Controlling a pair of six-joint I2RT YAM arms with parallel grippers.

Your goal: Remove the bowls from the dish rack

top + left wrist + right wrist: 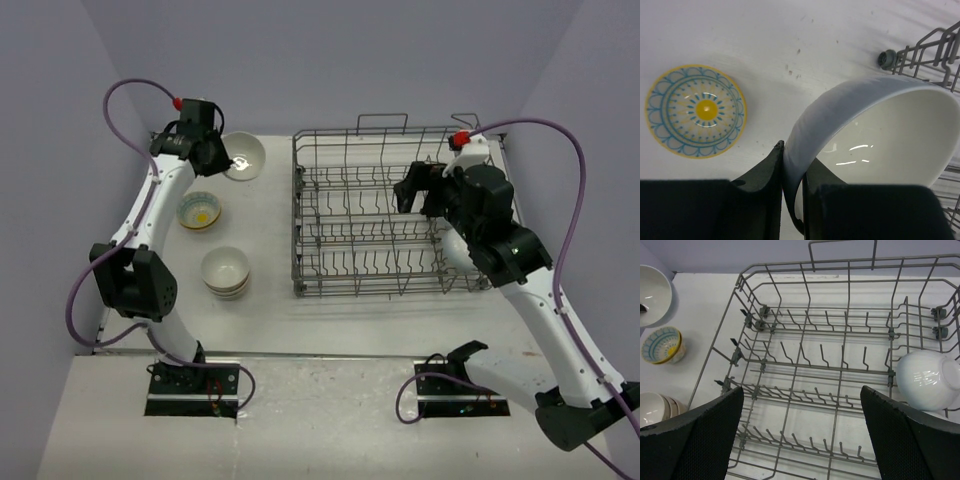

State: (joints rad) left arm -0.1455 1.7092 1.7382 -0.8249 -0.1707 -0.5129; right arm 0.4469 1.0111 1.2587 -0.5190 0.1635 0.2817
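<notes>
Left of the dish rack (298,220), my left claw (792,165) pinches a white bowl (880,135) by its rim, ready to set it down; my right claw (800,390) hangs spread and empty over the rack.

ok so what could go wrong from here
1. The left hand pinches the white bowl only by its rim, so the bowl may slip or swing and knock the yellow-centred bowl nearby.
2. The right hand hangs open over the dish rack. Reaching for the overturned bowl at the right side, it may catch on the rack.
</notes>
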